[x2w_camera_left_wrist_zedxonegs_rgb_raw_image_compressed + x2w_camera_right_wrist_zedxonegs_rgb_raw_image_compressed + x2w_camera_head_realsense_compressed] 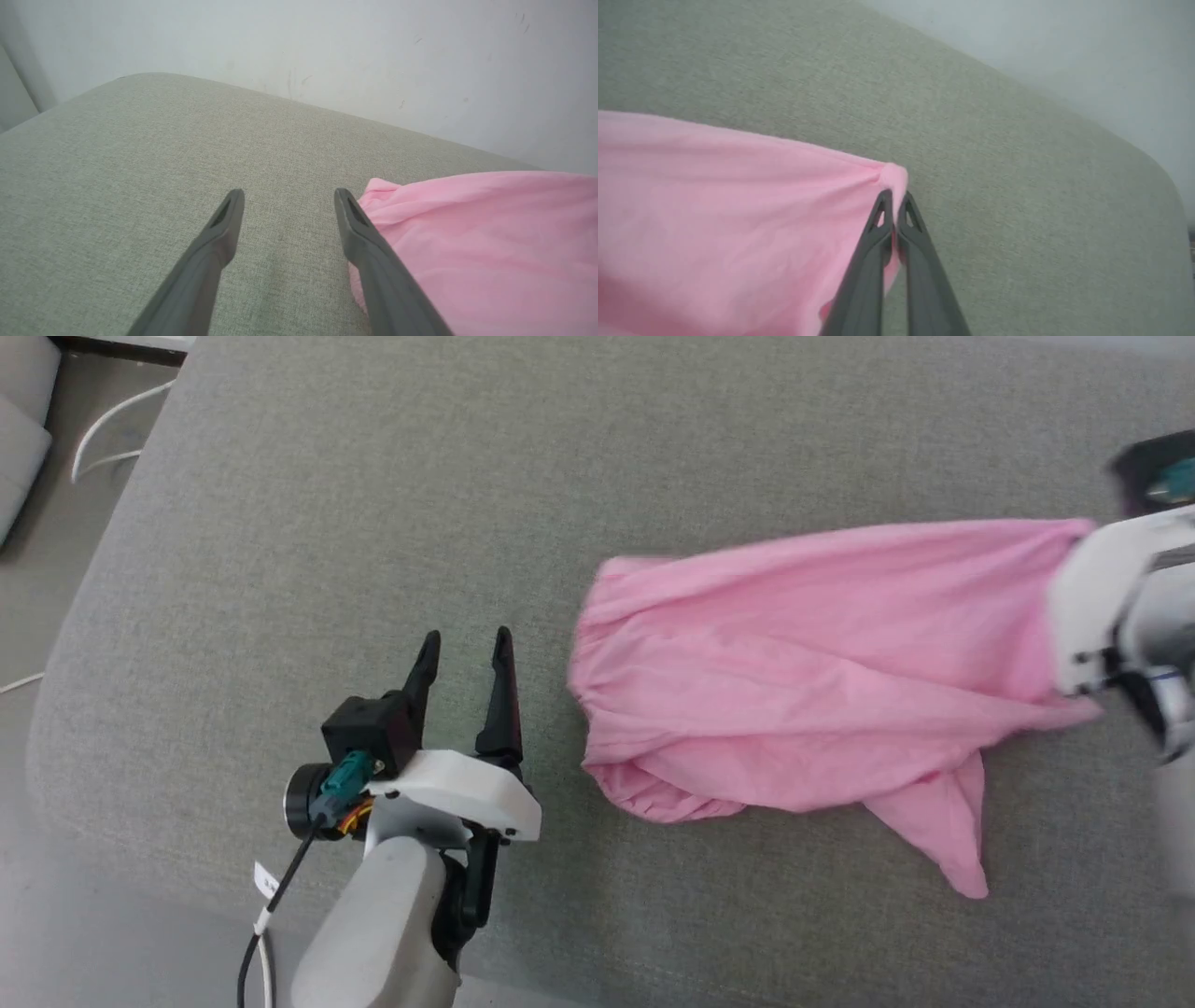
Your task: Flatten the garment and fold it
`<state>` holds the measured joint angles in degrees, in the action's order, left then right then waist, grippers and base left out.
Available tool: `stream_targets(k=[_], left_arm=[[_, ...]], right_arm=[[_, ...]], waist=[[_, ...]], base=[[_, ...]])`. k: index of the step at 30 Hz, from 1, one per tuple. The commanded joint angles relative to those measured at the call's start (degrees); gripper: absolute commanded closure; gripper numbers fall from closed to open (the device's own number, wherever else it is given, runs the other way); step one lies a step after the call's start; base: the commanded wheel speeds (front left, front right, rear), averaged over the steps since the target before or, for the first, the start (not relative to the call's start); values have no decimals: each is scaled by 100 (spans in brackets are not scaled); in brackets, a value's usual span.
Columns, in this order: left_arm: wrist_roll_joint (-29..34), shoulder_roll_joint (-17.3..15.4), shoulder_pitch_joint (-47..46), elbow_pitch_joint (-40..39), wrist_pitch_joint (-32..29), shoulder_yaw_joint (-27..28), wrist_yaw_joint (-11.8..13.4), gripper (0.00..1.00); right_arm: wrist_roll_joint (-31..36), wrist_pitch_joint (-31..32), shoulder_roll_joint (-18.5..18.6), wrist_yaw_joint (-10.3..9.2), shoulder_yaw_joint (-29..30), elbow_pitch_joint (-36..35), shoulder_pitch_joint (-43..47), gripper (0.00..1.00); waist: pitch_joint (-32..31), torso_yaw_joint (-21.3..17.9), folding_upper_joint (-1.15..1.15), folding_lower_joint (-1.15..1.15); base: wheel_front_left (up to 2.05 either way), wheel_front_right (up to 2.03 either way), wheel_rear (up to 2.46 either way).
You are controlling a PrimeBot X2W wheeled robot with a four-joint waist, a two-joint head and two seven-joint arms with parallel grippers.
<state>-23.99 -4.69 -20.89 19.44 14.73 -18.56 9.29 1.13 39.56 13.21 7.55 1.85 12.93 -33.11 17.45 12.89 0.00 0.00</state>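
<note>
Right end effector is clenched tight on a corner of the pink shorts! They sprawl wrinkled across the centre-right of the head view, on the grey cushion. At lower left, the left end effector hangs released, fingers spread, just beside the cloth's gathered edge.

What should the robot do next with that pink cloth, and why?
Probably shift the open left pincer onto the garment edge beside it and grip: the right pincer is shut on one corner, so a second hold could stretch it flat.
</note>
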Motion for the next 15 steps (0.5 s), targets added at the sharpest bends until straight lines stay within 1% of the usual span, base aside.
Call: stream_targets(k=[1,6,7,8,12,15], left_arm=[[73,33,57,-5,26,11,-52,0],[137,83,19,32,27,18,-159,0],[150,89,10,50,27,17,-177,0],[163,94,2,71,27,14,-196,0],[216,108,-15,119,27,16,-233,0],[244,109,-36,143,27,25,-277,0]], right_arm=[[118,-76,148,-6,94,152,-111,100],[279,-201,538,-6,425,986,-296,100],[288,-285,574,-6,501,1115,-335,76],[320,-372,601,-6,551,1222,-353,0],[415,-854,520,-6,822,1348,-324,0],[440,-1393,428,-6,979,1235,-173,0]], waist=[[24,20,0,0],[112,24,0,0],[126,18,0,0],[132,6,0,0],[100,-109,0,0],[1,-236,0,0]], base=[[0,0,0],[0,0,0],[0,0,0],[0,0,0],[0,0,0],[0,0,0]])
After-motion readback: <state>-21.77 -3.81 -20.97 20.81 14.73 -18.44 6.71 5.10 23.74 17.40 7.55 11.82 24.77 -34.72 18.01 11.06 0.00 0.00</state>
